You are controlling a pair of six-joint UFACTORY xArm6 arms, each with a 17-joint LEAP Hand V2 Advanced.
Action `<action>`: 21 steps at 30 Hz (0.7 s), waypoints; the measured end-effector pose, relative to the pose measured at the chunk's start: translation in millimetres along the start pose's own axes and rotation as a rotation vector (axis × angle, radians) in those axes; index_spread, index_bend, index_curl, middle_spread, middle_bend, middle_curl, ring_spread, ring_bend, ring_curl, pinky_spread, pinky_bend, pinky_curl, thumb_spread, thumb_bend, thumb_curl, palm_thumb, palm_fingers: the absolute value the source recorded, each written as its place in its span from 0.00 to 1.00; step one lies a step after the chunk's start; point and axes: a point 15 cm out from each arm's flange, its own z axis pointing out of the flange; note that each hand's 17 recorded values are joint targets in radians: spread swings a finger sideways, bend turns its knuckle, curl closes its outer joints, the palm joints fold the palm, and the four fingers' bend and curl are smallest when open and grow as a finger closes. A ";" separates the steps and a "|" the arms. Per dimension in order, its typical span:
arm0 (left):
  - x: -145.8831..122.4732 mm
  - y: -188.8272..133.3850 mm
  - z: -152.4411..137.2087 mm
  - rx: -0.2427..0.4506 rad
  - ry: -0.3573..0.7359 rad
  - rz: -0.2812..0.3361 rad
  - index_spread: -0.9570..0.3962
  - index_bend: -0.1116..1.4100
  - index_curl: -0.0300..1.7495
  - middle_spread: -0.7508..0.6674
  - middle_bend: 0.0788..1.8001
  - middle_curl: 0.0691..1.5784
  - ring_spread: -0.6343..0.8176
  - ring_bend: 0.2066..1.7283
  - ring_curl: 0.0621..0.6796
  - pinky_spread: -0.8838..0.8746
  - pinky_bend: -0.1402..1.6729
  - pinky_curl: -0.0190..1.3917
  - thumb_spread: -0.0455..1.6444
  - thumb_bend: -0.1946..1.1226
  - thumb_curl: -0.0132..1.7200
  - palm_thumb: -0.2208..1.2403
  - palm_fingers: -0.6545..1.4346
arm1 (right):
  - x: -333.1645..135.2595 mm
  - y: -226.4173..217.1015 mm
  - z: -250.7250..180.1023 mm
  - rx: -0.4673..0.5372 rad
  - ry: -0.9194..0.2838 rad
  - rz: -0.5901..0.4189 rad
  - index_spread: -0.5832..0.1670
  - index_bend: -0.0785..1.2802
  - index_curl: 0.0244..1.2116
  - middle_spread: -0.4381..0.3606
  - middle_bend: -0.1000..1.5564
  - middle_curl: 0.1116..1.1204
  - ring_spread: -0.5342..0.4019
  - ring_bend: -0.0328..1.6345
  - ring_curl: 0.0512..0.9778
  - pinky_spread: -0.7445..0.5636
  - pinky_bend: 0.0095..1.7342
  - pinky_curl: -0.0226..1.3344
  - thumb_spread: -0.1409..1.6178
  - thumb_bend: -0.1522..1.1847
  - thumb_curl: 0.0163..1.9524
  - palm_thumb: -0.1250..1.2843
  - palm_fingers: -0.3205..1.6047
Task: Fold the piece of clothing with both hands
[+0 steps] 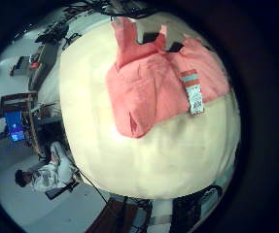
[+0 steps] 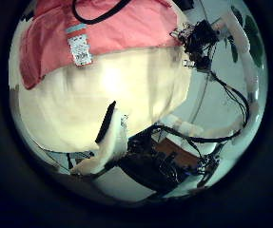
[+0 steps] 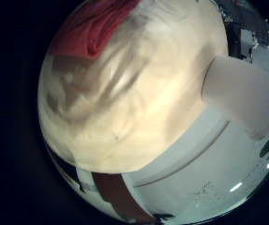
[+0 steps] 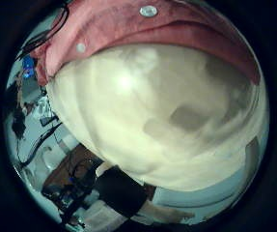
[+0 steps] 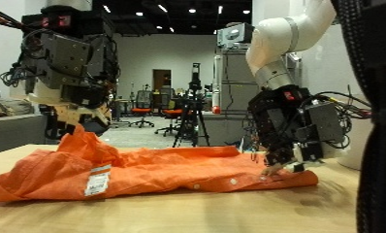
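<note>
A salmon-pink garment (image 5: 168,170) lies in a long strip across the pale table (image 5: 244,209), with a white label (image 5: 99,182) on it. My left hand (image 5: 67,73) hangs above the garment's raised end, fingers closed on the cloth, holding it up. My right hand (image 5: 290,121) is at the other end, fingers pointing down, fingertips (image 5: 273,163) touching the cloth's edge. The left little finger side palm view shows the garment (image 1: 158,78) and label (image 1: 192,94) from well above. The left thumb side palm view shows the garment (image 2: 98,28). The right thumb side palm view shows its buttoned edge (image 4: 148,29) close by.
The table's bare front (image 5: 142,218) lies before the garment. Behind the table stand tripods and office chairs (image 5: 180,116) on the room's floor. The left thumb side palm view shows the right hand (image 2: 201,43) at the garment's end and the table's edge (image 2: 165,114).
</note>
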 end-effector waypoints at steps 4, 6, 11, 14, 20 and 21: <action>0.8 -0.2 -5.6 0.001 -0.001 0.000 0.79 0.18 0.20 0.68 0.06 0.17 0.76 0.17 0.30 0.75 0.23 0.24 0.76 0.14 0.17 0.42 0.34 | 2.2 28.4 14.9 -0.047 0.024 -0.004 0.30 0.20 0.29 0.48 0.25 0.23 0.71 0.13 0.16 0.78 0.10 0.21 0.79 0.10 0.09 0.13 0.29; 1.0 -0.1 -7.1 0.001 -0.003 0.002 0.79 0.18 0.20 0.68 0.06 0.17 0.76 0.17 0.30 0.75 0.23 0.24 0.76 0.14 0.17 0.42 0.34 | 0.8 42.6 23.7 -0.068 0.020 -0.002 0.30 0.20 0.29 0.48 0.25 0.23 0.71 0.13 0.16 0.78 0.10 0.21 0.79 0.10 0.09 0.12 0.29; 0.5 -0.3 -7.7 0.002 -0.004 0.002 0.79 0.18 0.20 0.68 0.06 0.17 0.76 0.17 0.29 0.76 0.23 0.24 0.76 0.14 0.17 0.42 0.34 | 0.7 89.4 39.9 -0.100 0.017 0.013 0.30 0.19 0.28 0.49 0.26 0.24 0.72 0.13 0.16 0.78 0.10 0.21 0.79 0.10 0.09 0.12 0.29; 1.2 0.4 -8.4 0.001 -0.004 0.004 0.79 0.18 0.19 0.68 0.06 0.17 0.76 0.17 0.29 0.76 0.23 0.24 0.77 0.14 0.17 0.42 0.34 | 3.2 119.7 41.9 -0.087 0.019 0.034 0.30 0.19 0.28 0.50 0.26 0.24 0.71 0.13 0.16 0.79 0.10 0.21 0.79 0.10 0.09 0.11 0.29; 5.0 4.0 -11.6 -0.004 -0.005 0.010 0.79 0.18 0.19 0.68 0.06 0.17 0.76 0.17 0.29 0.76 0.23 0.24 0.77 0.14 0.17 0.42 0.34 | 19.2 162.6 5.7 0.040 0.038 0.065 0.31 0.18 0.27 0.46 0.26 0.24 0.70 0.14 0.17 0.78 0.11 0.21 0.79 0.10 0.10 0.11 0.30; 6.1 4.2 -12.2 -0.004 -0.006 0.012 0.79 0.18 0.19 0.68 0.06 0.17 0.76 0.17 0.29 0.76 0.23 0.24 0.77 0.14 0.17 0.42 0.34 | 23.9 168.5 2.0 0.055 0.035 0.071 0.30 0.18 0.27 0.45 0.26 0.23 0.70 0.14 0.17 0.79 0.11 0.21 0.79 0.11 0.10 0.12 0.30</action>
